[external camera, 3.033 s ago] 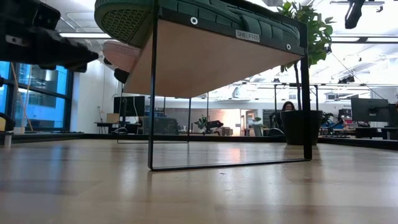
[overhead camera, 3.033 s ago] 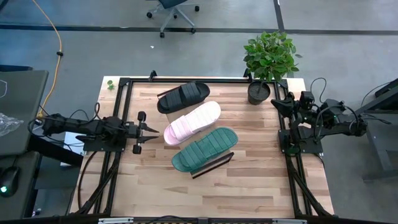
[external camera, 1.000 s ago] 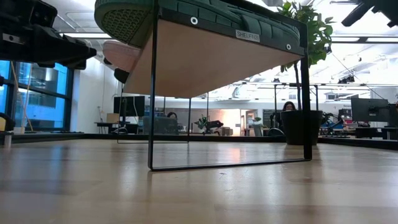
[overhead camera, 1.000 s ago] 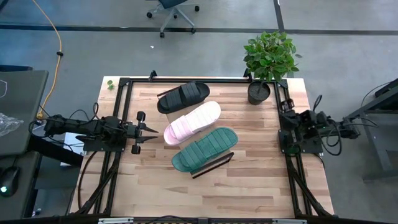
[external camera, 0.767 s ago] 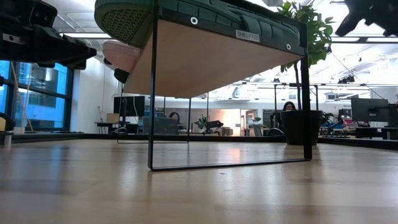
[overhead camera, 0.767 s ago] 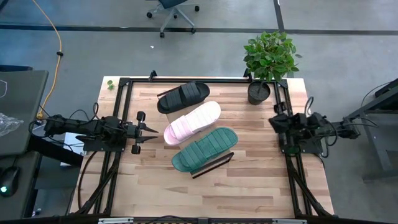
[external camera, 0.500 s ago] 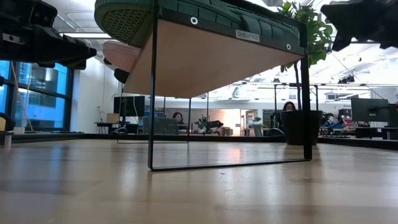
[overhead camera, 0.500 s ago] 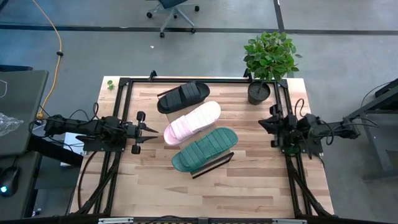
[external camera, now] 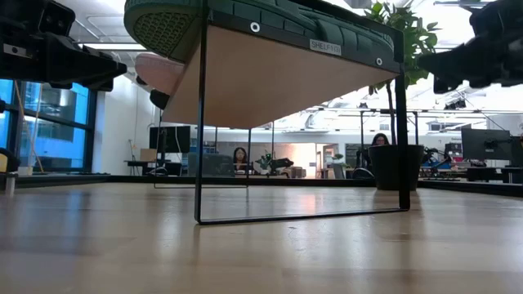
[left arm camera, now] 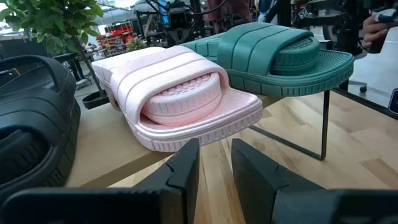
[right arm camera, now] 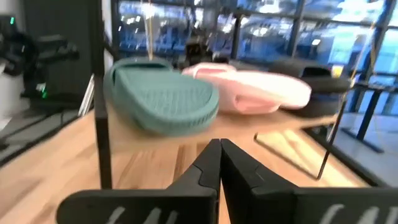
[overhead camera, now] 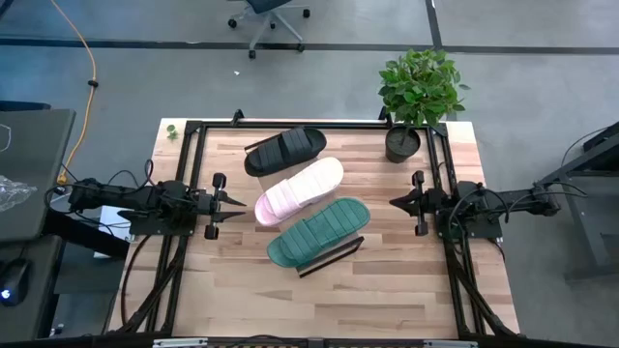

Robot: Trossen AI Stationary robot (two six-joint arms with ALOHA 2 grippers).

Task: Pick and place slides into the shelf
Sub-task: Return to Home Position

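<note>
Three slides lie side by side on the shelf (external camera: pixel 278 77), a light board raised on thin dark rails (overhead camera: pixel 331 256): black (overhead camera: pixel 284 150) farthest, pale pink (overhead camera: pixel 300 189) in the middle, dark green (overhead camera: pixel 318 232) nearest. My left gripper (overhead camera: pixel 242 200) hovers level at the table's left, pointing at the pink slide (left arm camera: pixel 180 99), fingers slightly apart (left arm camera: pixel 215 144), with nothing between them. My right gripper (overhead camera: pixel 392 202) hovers level at the table's right, shut (right arm camera: pixel 219 146), pointing at the green slide (right arm camera: pixel 163 99).
A potted plant (overhead camera: pixel 416 92) stands at the far right corner, close behind my right arm. Black frame rails (overhead camera: pixel 189 145) run along the table's left and right sides. Bare tabletop (overhead camera: pixel 319 300) lies between the shelf and the near edge.
My right gripper has tipped up from a downward slant to level. It has come down and swung out from the right rail toward the table's middle. It has stayed shut.
</note>
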